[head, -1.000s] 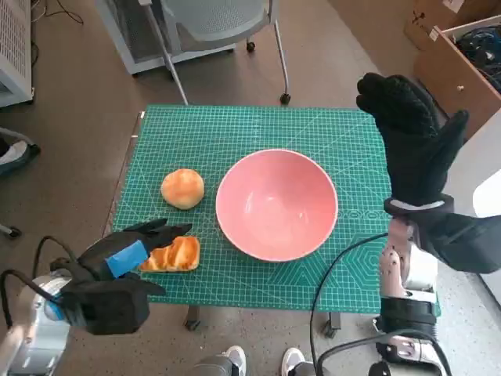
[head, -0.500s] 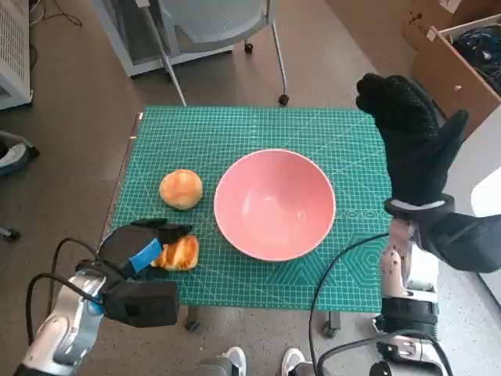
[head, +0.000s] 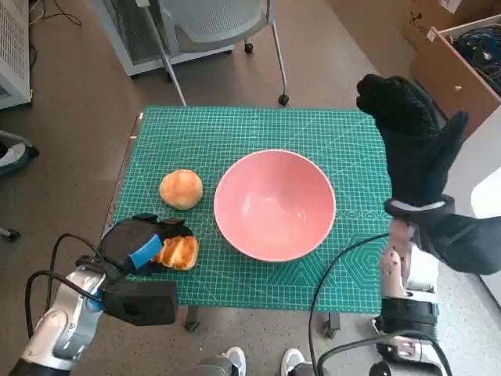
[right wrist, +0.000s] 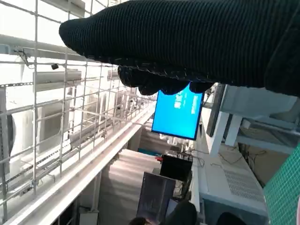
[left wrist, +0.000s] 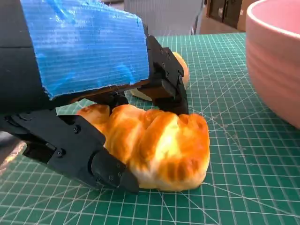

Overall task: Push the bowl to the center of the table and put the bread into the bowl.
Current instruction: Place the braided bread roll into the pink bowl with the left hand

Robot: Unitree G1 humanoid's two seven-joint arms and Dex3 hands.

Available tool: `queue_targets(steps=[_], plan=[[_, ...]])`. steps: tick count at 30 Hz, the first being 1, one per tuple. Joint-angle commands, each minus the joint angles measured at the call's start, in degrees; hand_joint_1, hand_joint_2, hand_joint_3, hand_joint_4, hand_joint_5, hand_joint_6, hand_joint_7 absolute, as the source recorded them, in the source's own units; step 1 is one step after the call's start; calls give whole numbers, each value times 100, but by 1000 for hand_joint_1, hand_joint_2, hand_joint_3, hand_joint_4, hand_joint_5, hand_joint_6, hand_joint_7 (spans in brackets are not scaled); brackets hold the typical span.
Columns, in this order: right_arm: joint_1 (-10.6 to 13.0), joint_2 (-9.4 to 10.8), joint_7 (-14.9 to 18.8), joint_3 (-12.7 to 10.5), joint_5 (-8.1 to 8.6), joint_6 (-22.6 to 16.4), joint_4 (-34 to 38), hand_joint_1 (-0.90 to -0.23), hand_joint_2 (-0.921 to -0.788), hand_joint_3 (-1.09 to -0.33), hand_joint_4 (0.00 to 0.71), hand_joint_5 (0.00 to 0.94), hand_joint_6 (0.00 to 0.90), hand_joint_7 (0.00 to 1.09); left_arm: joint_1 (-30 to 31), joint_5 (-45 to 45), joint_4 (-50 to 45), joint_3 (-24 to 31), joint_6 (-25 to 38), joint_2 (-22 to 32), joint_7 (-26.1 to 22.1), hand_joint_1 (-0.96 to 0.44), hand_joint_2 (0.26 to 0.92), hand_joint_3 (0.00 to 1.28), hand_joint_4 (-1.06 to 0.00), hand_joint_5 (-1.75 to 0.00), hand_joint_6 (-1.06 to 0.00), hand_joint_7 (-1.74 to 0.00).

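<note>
on the green mat (head: 235,133) that covers the small table, a big pink bowl (head: 275,204) sits near the middle. it has nothing inside it.

just to the left of the bowl, a little apart from it, lies a round bun (head: 181,189). closer to the robot, near the front left edge of the mat, lies a golden bread (head: 179,252) with shiny ridges on top. the bread lies flat on the mat and is close to the bowl but not touching it.

the left hand (head: 135,243) with the blue tape is right at this bread. in the left wrist view the black fingers (left wrist: 79,152) sit on both sides of the bread (left wrist: 161,152), one low against its side and one up behind it (left wrist: 164,82), so the hand grips the bread while it rests on the mat. the round bun (left wrist: 180,70) peeks out behind the fingers, and the pink wall of the bowl (left wrist: 274,56) stands off to the side.

the right hand (head: 411,137) in the black glove is lifted up high over the right edge of the table. its fingers are held together and slightly curled and it holds nothing.

past the far end of the table stands a grey chair (head: 223,23) on wheels. a brown cardboard box (head: 458,55) sits on the floor to the right. two shoes (head: 262,362) show at the near edge of the table. in the right wrist view, a bright blue screen (right wrist: 180,115) shows beyond the glove (right wrist: 187,42).
</note>
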Motion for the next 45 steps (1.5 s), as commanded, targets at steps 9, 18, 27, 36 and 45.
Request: queue_targets(steps=[9, 18, 27, 36, 45], plan=[[174, 42, -17, -34, 61, 36, 34, -479, -921, -588, 346, 2, 138, 504, -8, -1423, -880, 732, 164, -8, -945, 3, 920, 99, -631, -1338, -636, -1043], [161, 34, 21, -74, 105, 23, 96, -474, -921, -591, 345, 2, 134, 507, -424, -1593, -1205, 1025, -51, -114, -694, 4, 920, 68, -661, -1244, -658, -1083], [148, 17, 74, -114, 186, 44, 110, -473, -921, -594, 345, 1, 127, 508, -1230, -1488, -1097, 911, -192, -436, -367, 4, 916, 22, -736, -1169, -705, -1026], [184, -7, 80, -134, 237, 67, 63, -470, -921, -600, 345, 1, 118, 508, -2024, -1028, -1019, 303, -131, -1022, -127, 3, 920, 30, -710, -1120, -688, -1124], [236, -35, 87, -154, 240, 51, 15, -467, -921, -599, 334, 0, 129, 521, -2668, -773, -164, -415, -433, -1612, -71, 2, 919, 28, -732, -1147, -678, -1083]])
